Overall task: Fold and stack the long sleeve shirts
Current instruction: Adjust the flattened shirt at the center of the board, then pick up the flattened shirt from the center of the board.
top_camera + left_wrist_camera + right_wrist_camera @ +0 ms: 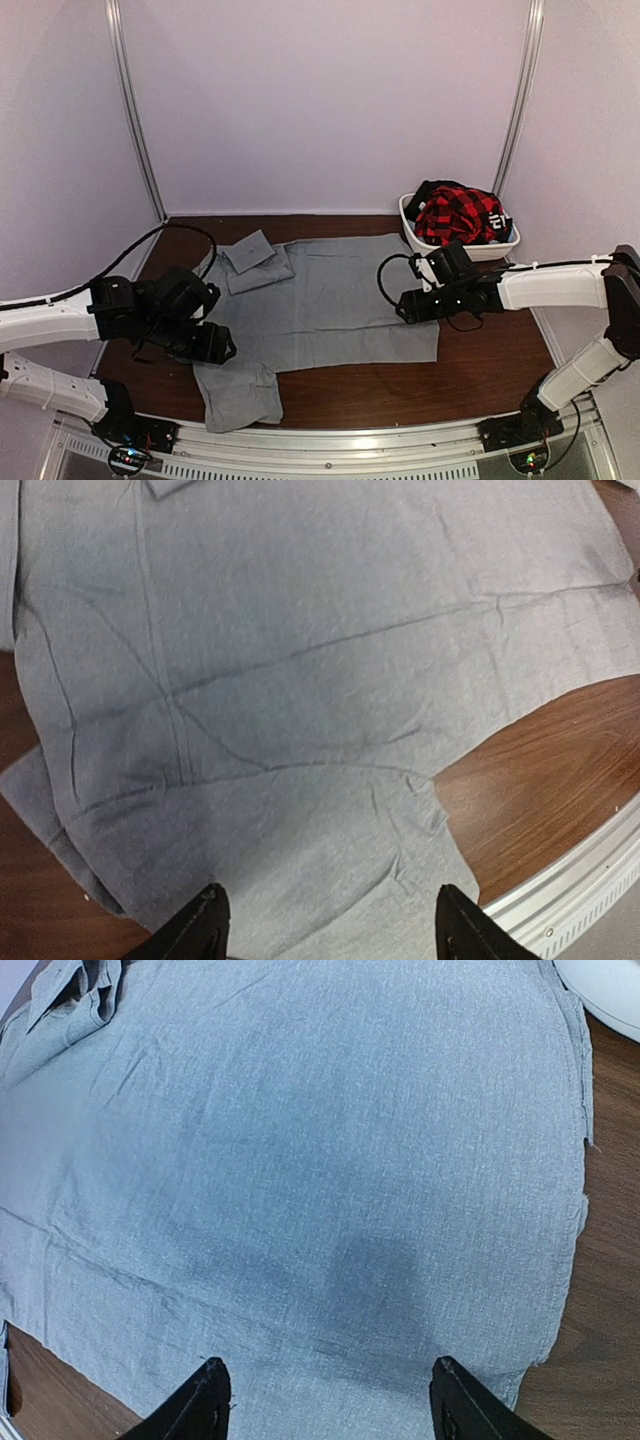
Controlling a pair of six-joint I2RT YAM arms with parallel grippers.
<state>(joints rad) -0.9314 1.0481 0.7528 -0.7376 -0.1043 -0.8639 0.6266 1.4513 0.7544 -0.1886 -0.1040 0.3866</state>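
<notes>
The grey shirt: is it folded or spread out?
Mostly spread out: the grey shirt lies flat on the table, only some cloth at its left end folded over.

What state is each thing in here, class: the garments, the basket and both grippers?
grey shirt: spread flat on the table, not folded up.
white basket: upright, holding clothes.
plaid garment: bunched up in the basket.
left gripper: open, empty, over the shirt.
right gripper: open, empty, over the shirt.
</notes>
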